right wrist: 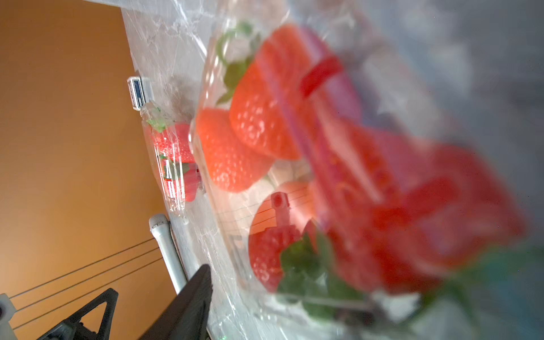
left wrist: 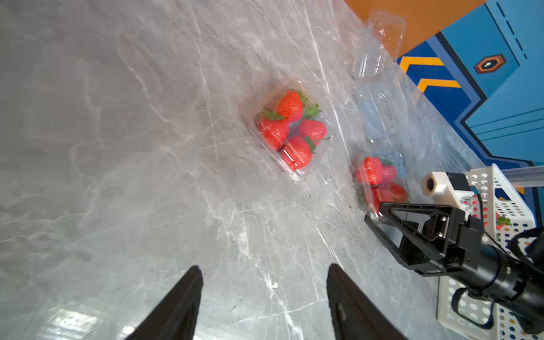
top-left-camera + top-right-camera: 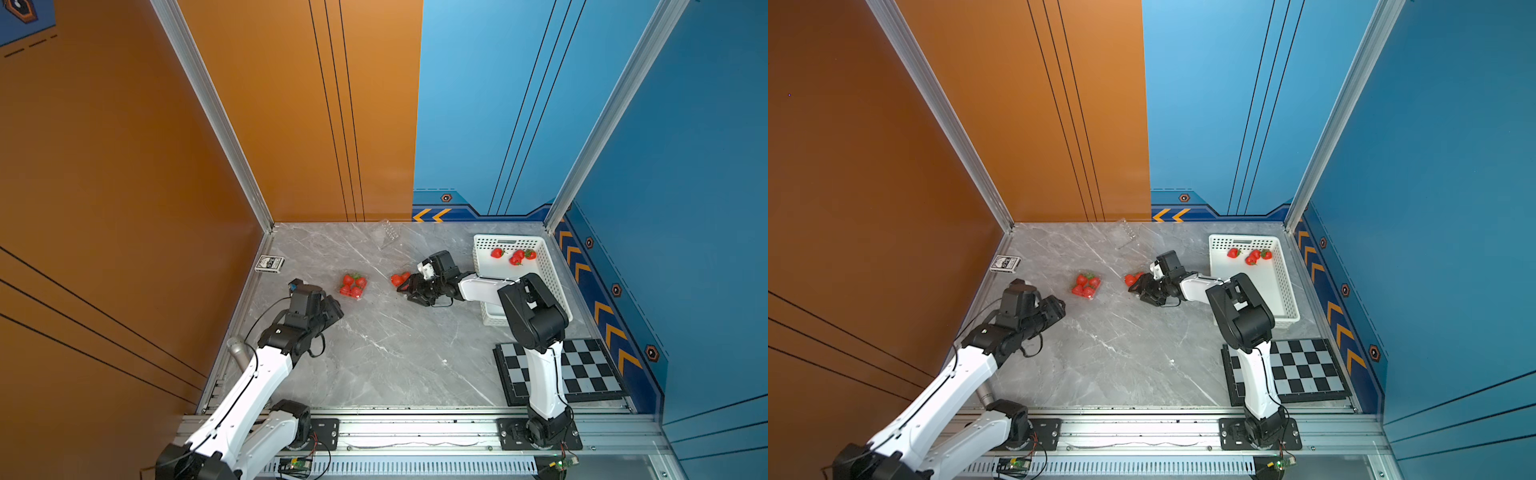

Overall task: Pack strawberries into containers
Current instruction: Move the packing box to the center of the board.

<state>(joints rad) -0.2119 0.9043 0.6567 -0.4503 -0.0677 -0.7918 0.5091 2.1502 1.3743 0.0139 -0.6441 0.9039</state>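
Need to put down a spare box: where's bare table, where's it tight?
Widest bare marble: the middle, bordered by the left tool, the chessboard and the front rail. A smaller patch between the card deck, the empty clamshell and the filled clamshell. Crowded: around the right tool, the second filled clamshell and white basket.

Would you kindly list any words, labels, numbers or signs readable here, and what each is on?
No words or numbers can be read.
Small box: black-and-white print, too small to read.
Wall trim: orange chevron marks, no lettering.
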